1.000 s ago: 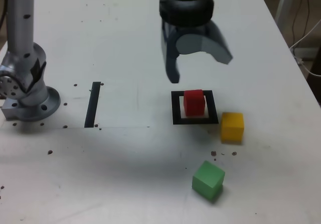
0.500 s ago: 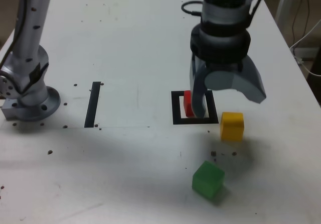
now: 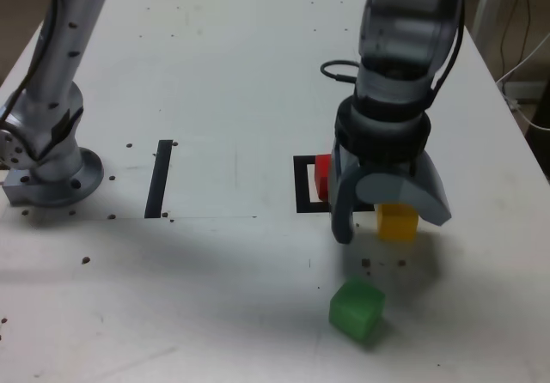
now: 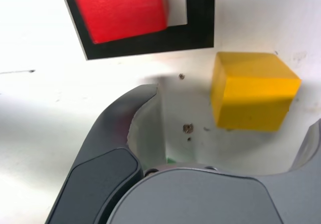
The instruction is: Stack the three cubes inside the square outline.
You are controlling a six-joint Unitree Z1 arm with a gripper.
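robotics lab or workshop: jointed arm (image 3: 387,100), bolted base (image 3: 56,181), white worktop (image 3: 215,82) with drilled holes, loose cables (image 3: 526,117).

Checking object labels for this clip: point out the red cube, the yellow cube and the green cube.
Red cube (image 4: 121,9): wrist view, on its broad upper face.
Yellow cube (image 4: 256,102): wrist view, on a side face.
Green cube (image 3: 356,308): exterior view, near its middle.

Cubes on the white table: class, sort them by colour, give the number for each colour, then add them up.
Red cube: 1, inside the black square outline
Yellow cube: 1, outside the outline
Green cube: 1, outside the outline
Total: 3 cubes
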